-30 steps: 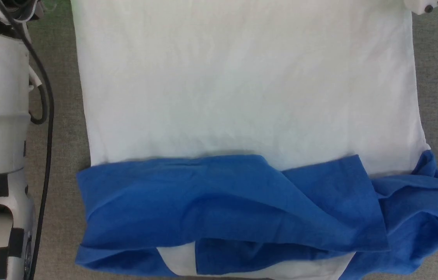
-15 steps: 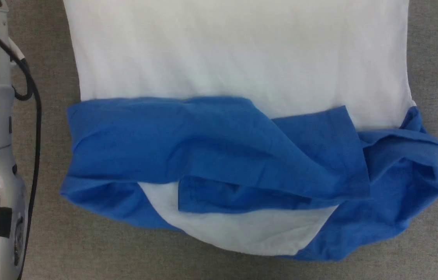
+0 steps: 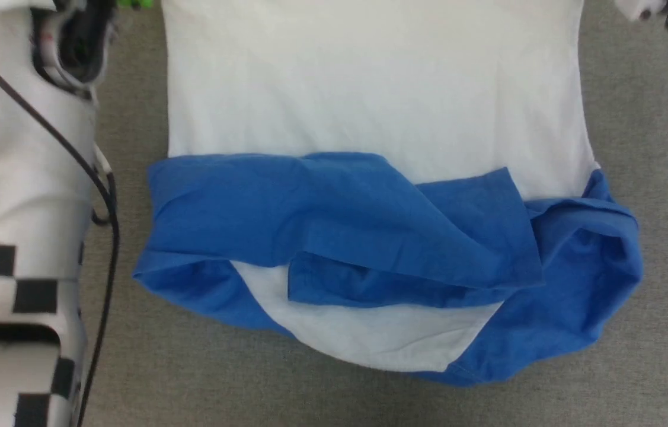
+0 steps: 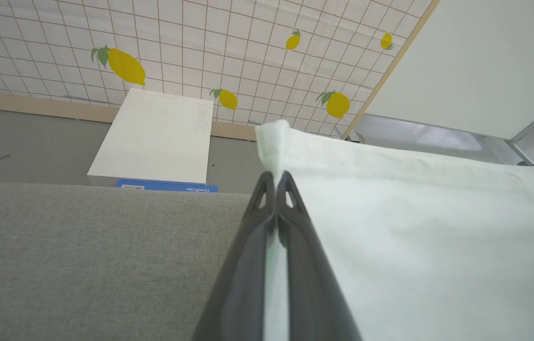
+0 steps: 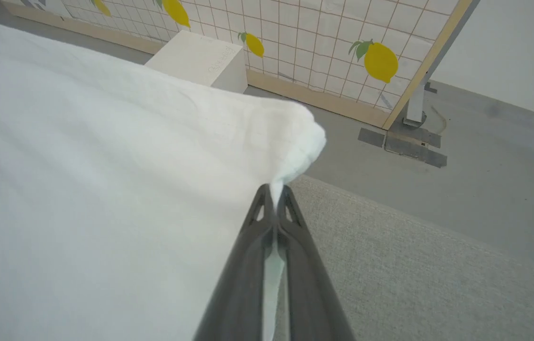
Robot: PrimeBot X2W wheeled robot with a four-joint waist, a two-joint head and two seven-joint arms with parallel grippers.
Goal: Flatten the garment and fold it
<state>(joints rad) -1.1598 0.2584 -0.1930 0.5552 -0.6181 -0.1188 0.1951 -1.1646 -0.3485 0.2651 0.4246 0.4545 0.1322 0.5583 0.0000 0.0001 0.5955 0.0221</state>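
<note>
Counter (image 3: 636, 367): grey surface is carrying the garment.
Garment (image 3: 369, 89): white body is being held up by its hem corners; blue sleeves (image 3: 339, 219) are bunching at the near end.
Change: the near end is now showing whole above bare counter; the whole view shifted, so the head is likely moving.
Left end effector (image 4: 275, 177): clamping shut on one white hem corner.
Right end effector (image 5: 274, 189): pinching shut on the other corner.
Meaning: folding is continuing; the hem is being lifted.

Matt cloth garment (image 3: 369, 89) (faintly creased), rough woven table cover (image 3: 636, 385)
</note>
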